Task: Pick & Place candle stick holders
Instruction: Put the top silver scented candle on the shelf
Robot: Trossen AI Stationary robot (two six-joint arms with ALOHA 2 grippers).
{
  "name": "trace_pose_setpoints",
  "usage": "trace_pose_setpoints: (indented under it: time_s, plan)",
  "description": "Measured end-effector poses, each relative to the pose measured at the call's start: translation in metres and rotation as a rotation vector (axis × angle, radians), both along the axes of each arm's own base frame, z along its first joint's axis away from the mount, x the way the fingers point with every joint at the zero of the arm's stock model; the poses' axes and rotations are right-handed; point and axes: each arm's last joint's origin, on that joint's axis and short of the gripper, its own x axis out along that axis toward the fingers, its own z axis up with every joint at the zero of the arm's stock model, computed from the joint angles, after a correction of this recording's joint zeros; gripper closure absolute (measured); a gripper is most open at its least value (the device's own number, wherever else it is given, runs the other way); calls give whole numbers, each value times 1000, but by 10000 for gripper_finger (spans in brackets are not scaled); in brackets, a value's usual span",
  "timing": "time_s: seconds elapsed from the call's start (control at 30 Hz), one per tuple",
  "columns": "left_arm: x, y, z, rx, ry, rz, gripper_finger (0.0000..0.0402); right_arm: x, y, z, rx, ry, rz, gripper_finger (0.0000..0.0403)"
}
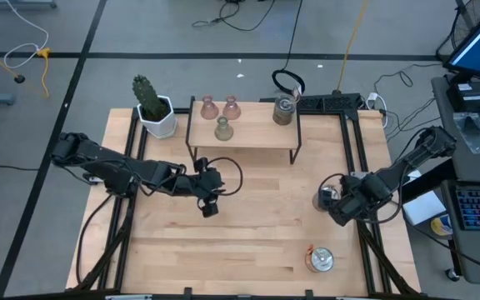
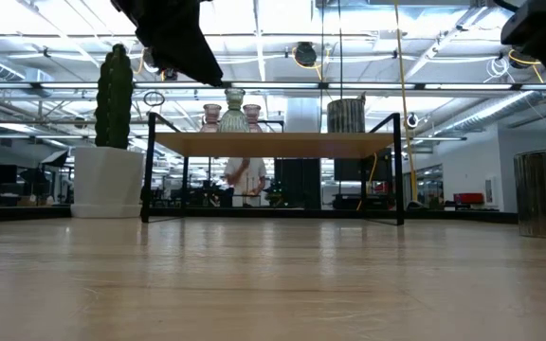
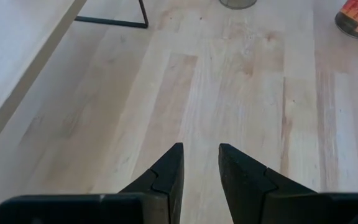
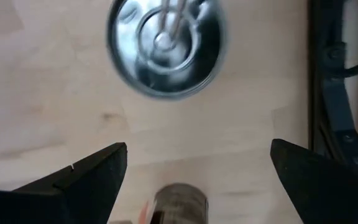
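On the wooden counter (image 1: 248, 233), a low wooden shelf (image 1: 257, 132) on black legs stands along the far edge and serves as the landmark. The left arm (image 1: 107, 162) reaches in just in front of the shelf, near its left legs. The right arm (image 1: 407, 162) enters well to the right of the shelf, level with the counter's right edge.

A white-potted cactus (image 1: 152, 104) stands just beside the shelf's left end. On the shelf's left part stand two pale pink glass holders (image 1: 209, 106) side by side, with the olive-green glass holder (image 1: 222, 128) just in front of them. One silver metal holder (image 1: 284, 110) stands at the shelf's right end, toward its back edge.

The left end effector (image 1: 209, 207) hovers in front of the shelf, below its left half. In the left wrist view its fingers (image 3: 166, 174) stand narrowly apart and hold nothing, with bare counter between them.

The right end effector (image 1: 333, 207) sits in front of and to the right of the shelf. In the right wrist view its fingers (image 4: 92, 174) are spread wide and empty, directly over a second silver holder (image 4: 164, 46) that rests on the counter (image 1: 326, 197).

A third silver holder (image 1: 321, 260) rests well in front of the shelf, near the counter's front right edge.
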Motion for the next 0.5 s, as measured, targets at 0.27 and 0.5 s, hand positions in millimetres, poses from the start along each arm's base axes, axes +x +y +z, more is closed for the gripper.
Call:
trace_pose_setpoints:
  time_s: [0.27,0.5]
  plan:
    - [3,-1,3,-10,-34,-19,298,11,7,-8,44,-119,164,14]
    - [3,-1,3,-10,-39,-23,298,15,12,-32,70,-181,-102,14]
